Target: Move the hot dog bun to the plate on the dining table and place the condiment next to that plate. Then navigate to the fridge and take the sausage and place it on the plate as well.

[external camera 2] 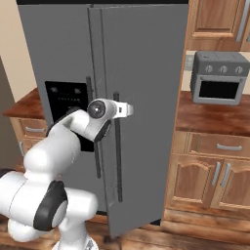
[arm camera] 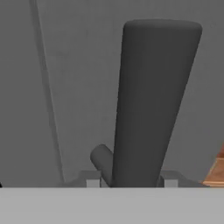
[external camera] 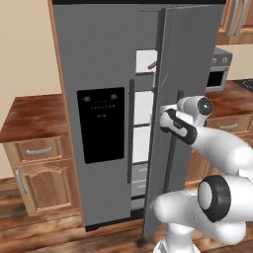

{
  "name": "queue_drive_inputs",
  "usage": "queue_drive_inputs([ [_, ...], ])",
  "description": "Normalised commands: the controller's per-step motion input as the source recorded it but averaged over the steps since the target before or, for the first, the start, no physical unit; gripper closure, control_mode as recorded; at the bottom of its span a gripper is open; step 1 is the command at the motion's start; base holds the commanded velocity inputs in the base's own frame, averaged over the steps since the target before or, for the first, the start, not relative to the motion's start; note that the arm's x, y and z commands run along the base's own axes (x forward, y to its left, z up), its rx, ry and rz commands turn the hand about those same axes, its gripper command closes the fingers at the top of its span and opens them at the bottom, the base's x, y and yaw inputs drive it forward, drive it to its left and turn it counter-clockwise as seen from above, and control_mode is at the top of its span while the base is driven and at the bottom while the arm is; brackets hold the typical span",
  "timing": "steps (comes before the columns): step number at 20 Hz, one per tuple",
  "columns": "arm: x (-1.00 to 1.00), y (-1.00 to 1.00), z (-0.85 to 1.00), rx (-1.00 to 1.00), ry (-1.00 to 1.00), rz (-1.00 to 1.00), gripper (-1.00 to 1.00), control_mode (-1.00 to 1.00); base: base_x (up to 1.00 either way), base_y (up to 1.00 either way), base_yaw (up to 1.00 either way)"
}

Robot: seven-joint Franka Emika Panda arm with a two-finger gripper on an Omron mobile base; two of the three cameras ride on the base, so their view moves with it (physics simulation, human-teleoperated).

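Observation:
The tall grey fridge (external camera: 99, 59) stands straight ahead, and its right door (external camera: 190, 59) is swung partly open. Through the gap I see white shelves, with the small reddish-brown sausage (external camera: 152, 64) on an upper one. My gripper (external camera 2: 126, 110) is at the upper part of that door's dark vertical handle (external camera 2: 117, 156). In the hand view the handle (arm camera: 148, 100) rises between the jaws of the gripper (arm camera: 131, 183); I cannot tell whether they press on it. The hot dog bun, plate, dining table and condiment are out of view.
A reddish-brown counter with wooden cabinets (external camera: 34, 113) adjoins the fridge on the left. On the right, another counter (external camera 2: 215, 117) carries a grey toaster oven (external camera 2: 217, 78). The open door reaches out toward my base, and white drawers sit low inside the fridge.

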Motion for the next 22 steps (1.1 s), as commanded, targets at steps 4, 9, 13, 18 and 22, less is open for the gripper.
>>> queue_drive_inputs([
  [4,-0.92,-0.38,0.49,0.0,0.0,0.0,1.0,-1.0,0.0,0.0,0.0],
  [9,-0.67,-0.11,0.39,-0.04,0.06,-0.04,-1.0,-1.0,0.0,0.0,0.0],
  [13,-0.65,0.02,0.49,-0.1,0.01,-0.04,-1.0,-1.0,0.0,0.0,0.0],
  [18,-0.83,0.08,0.63,-0.15,0.01,-0.04,-1.0,-1.0,0.0,0.0,0.0],
  [22,-0.7,0.4,0.56,-0.2,0.12,-0.03,-1.0,-1.0,0.0,0.0,0.0],
])
